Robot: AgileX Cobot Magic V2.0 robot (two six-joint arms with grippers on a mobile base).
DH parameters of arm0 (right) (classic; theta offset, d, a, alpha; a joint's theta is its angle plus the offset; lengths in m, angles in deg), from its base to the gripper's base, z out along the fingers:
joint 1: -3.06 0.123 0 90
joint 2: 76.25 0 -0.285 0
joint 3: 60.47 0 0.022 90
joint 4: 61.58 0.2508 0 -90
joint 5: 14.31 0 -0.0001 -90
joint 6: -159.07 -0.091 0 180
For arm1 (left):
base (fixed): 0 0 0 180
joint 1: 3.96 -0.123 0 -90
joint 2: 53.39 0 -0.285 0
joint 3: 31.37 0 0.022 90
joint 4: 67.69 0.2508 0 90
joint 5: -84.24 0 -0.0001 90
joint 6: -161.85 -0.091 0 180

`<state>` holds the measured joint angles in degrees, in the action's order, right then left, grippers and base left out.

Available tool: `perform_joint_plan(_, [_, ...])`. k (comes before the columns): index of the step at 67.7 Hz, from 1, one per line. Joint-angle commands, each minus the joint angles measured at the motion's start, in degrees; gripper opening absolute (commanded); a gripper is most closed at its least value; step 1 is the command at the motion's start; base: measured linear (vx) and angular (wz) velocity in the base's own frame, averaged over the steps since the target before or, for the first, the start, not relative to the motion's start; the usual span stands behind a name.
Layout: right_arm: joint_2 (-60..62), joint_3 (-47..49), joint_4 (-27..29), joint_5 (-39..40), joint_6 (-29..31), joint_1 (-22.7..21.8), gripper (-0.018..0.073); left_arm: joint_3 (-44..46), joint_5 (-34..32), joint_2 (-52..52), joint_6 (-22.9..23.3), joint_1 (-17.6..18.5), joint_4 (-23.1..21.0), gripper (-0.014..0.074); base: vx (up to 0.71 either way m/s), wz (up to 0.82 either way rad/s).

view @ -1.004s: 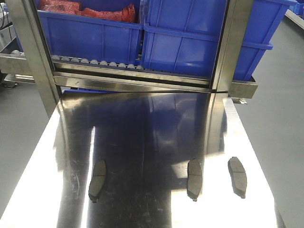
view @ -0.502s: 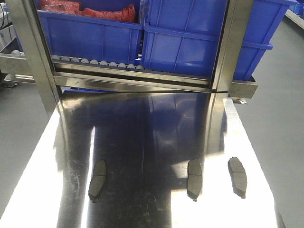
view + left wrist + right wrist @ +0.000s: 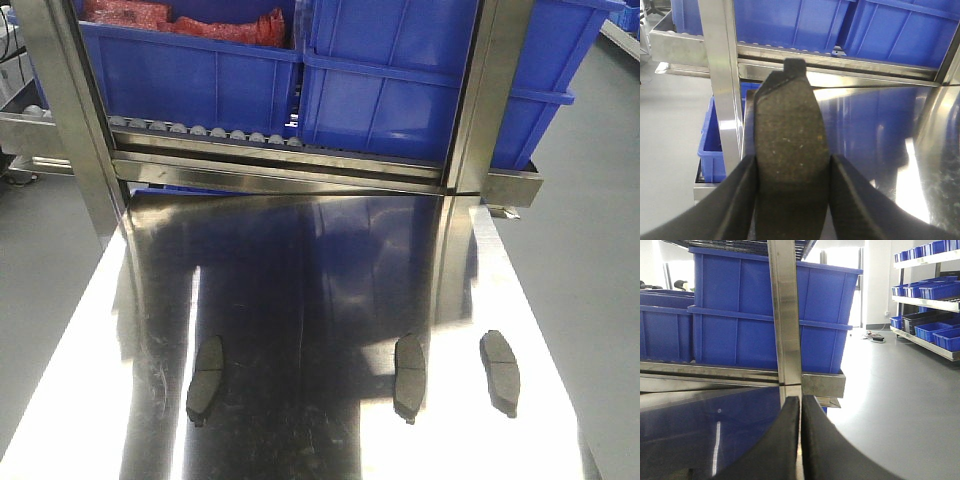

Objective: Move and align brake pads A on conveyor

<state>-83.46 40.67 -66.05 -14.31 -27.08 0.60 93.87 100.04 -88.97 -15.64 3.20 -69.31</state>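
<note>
Nothing has moved. Left hand [image 3: 792, 161] pinches a brake pad [image 3: 790, 120], probably stiff, across its long edges; right hand [image 3: 800, 407] sits pressed together.

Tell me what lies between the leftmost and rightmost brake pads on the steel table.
One more brake pad, nearer the rightmost pad than the leftmost pad. Otherwise there is only bare steel table. The front-facing view shows it.

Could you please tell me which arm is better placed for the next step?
Left, I think: the left pincer is shut on a brake pad, ready to place; the right pincer is shut and empty, so it must first pick one up.
</note>
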Motion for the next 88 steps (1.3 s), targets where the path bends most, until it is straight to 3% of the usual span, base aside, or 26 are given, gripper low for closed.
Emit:
perform_joint_plan(1, [0.7, -0.7, -0.4, 4.3, 0.3, -0.2, -0.0012, 1.7, -5.8, 0.1, 0.0, 0.3, 0.0, -0.0006, 0.00, 0.00])
perform_joint_plan(19, [0.7, -0.6, -0.1, 7.6, 0.0, -0.2, -0.0012, 1.7, -5.8, 0.1, 0.0, 0.3, 0.0, -0.0006, 0.00, 0.00])
perform_joint_plan(28, [0.7, -0.3, 3.0, 13.0, -1.3, -0.2, -0.0012, 1.7, -5.8, 0.1, 0.0, 0.3, 0.0, -0.0006, 0.00, 0.00])
perform_joint_plan(38, [0.2, 5.2, 2.3, 13.1, -1.2, -0.2, -0.0012, 1.7, -5.8, 0.1, 0.0, 0.3, 0.0, -0.0006, 0.00, 0.00])
perform_joint_plan(66, [-25.6, 29.3, 1.5, -15.4, -0.5, -0.2, -0.0012, 1.7, -5.7, 0.1, 0.0, 0.3, 0.0, -0.0006, 0.00, 0.00])
perform_joint_plan(88, [-42.4, 35.6, 4.5, -31.5, 3.3, -0.2, -0.0012, 1.7, -5.7, 0.1, 0.0, 0.3, 0.0, -0.0006, 0.00, 0.00])
